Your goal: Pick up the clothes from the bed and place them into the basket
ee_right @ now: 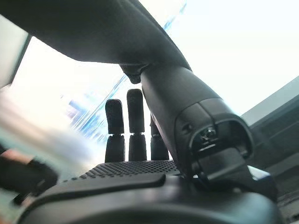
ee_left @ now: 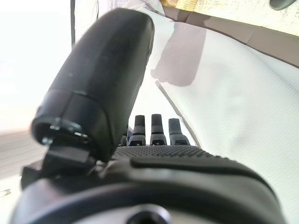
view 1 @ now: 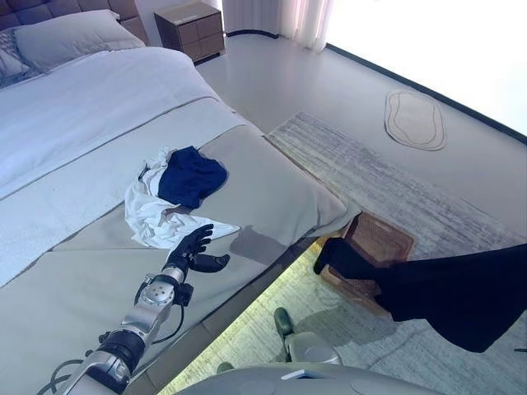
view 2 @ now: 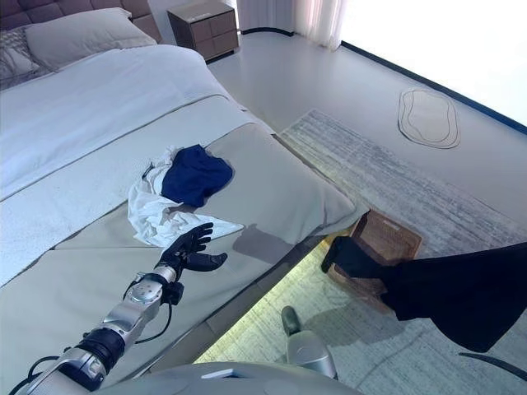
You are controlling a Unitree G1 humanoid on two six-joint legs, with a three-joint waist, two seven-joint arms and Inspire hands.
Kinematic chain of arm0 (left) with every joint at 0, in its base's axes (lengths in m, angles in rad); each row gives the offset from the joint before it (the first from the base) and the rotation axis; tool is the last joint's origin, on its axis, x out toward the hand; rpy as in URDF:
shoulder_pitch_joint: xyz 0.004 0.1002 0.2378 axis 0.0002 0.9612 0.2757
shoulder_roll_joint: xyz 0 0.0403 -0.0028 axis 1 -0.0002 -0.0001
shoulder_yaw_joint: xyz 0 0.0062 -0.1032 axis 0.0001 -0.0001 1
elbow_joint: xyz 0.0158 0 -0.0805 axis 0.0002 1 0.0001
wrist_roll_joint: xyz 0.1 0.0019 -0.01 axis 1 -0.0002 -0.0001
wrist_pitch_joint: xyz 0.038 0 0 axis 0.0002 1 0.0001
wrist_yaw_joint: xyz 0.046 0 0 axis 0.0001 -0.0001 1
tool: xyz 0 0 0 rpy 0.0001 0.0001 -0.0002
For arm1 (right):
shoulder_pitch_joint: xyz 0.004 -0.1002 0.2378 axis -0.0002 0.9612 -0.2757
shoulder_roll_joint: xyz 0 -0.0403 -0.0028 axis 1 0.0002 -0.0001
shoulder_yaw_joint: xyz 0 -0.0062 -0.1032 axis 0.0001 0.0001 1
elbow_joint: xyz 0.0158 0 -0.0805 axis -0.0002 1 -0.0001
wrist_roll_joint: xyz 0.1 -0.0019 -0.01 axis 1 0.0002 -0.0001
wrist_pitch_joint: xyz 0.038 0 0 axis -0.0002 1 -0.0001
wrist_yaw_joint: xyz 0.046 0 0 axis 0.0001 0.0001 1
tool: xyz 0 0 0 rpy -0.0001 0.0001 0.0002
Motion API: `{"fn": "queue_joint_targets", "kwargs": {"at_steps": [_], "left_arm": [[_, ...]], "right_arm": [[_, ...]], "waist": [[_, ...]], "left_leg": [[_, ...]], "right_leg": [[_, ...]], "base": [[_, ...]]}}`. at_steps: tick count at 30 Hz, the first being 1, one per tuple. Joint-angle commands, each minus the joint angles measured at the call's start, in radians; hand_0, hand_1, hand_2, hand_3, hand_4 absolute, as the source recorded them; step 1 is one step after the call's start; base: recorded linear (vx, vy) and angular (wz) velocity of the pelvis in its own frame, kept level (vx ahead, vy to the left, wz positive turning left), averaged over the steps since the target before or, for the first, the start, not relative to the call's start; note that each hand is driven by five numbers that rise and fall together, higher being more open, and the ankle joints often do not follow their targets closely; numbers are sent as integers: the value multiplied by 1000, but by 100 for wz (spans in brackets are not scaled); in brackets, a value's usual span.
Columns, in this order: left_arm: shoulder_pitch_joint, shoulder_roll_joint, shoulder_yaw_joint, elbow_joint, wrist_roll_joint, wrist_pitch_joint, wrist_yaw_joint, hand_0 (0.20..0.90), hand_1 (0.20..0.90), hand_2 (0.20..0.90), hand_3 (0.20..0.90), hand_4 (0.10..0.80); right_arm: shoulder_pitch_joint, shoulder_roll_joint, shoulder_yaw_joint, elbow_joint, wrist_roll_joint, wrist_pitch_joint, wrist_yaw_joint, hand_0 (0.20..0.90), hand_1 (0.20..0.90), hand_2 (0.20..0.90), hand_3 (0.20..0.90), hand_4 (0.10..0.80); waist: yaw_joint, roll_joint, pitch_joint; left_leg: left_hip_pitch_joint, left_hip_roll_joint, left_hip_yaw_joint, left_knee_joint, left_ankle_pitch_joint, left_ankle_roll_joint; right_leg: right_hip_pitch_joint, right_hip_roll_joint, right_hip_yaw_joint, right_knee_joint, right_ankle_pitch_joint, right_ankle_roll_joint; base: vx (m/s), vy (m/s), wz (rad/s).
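A white garment (view 1: 152, 212) lies crumpled on the bed (view 1: 272, 185) with a navy garment (view 1: 191, 175) on top of it. My left hand (view 1: 191, 248) is open, its fingers straight, held above the cover at the white garment's near edge; its fingers (ee_left: 158, 126) point along the pale cover. A black garment (view 1: 461, 292) stretches in from the right, and its end hangs over a brown woven basket (view 1: 391, 234) on the floor beside the bed. My right hand (ee_right: 135, 172) has straight fingers, and the dark cloth (ee_right: 93, 32) runs over its thumb.
A grey rug (view 1: 387, 177) lies under the basket. An oval mat (view 1: 415, 119) lies further out on the floor. A wooden nightstand (view 1: 191, 29) stands at the bed's head, near a pillow (view 1: 70, 37).
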Motion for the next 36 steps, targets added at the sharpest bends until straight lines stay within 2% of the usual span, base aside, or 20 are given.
{"fn": "queue_joint_targets", "kwargs": {"at_steps": [1,4,8,15,20,25,30,36], "left_arm": [[-25,49,42,-85,29,-86,-13,900,900,900,900,800],[-28,51,34,-82,33,-91,-12,900,900,900,900,800],[-37,49,25,-79,33,-95,-14,900,900,900,900,800],[-39,45,25,-77,38,-95,-17,900,900,900,900,800],[-53,39,27,-66,34,-101,-16,900,900,900,900,800],[-53,21,43,-75,33,-110,2,900,900,900,900,800],[-56,21,53,-109,36,-89,18,900,900,900,900,800],[-68,26,46,-124,29,-80,29,900,900,900,900,800]], "right_arm": [[4,21,-57,-142,-2,-133,-8,300,300,300,200,100],[90,86,-129,-185,-28,-133,1,300,300,300,200,100],[119,150,-159,-187,-29,-125,-17,300,300,300,200,100],[156,202,-203,-194,17,-107,14,300,300,300,200,100],[230,244,-254,-232,-31,-94,35,300,300,300,200,100],[385,287,-356,-228,-92,-60,47,300,300,300,200,100],[636,399,-533,-225,-119,-66,-3,300,300,300,200,100],[761,461,-616,-210,-120,-73,-28,300,300,300,200,100]], "waist": [[32,-7,-46],[46,-9,-44],[63,-7,-39],[72,-3,-35],[69,-1,-32],[62,5,-27],[57,14,-12],[51,23,5]], "left_leg": [[-3,51,-151,25,-34,-39],[-7,48,-161,28,-36,-37],[-9,45,-170,30,-39,-35],[-5,42,-179,29,-40,-34],[-5,40,-176,29,-41,-33],[-4,41,-169,29,-42,-31],[-4,43,-163,30,-43,-26],[-4,44,-150,32,-46,-22]], "right_leg": [[71,20,-43,30,-41,33],[73,17,-52,30,-44,31],[79,11,-64,28,-48,30],[86,6,-72,26,-48,29],[86,5,-72,26,-47,29],[85,6,-70,29,-48,28],[81,7,-65,31,-47,27],[75,7,-62,34,-46,27]], "base": [[-17,-3,6],[-30,-1,12],[-27,8,10],[-12,1,11],[-7,-3,5],[0,0,0],[-6,0,0],[-17,-3,-3]]}}
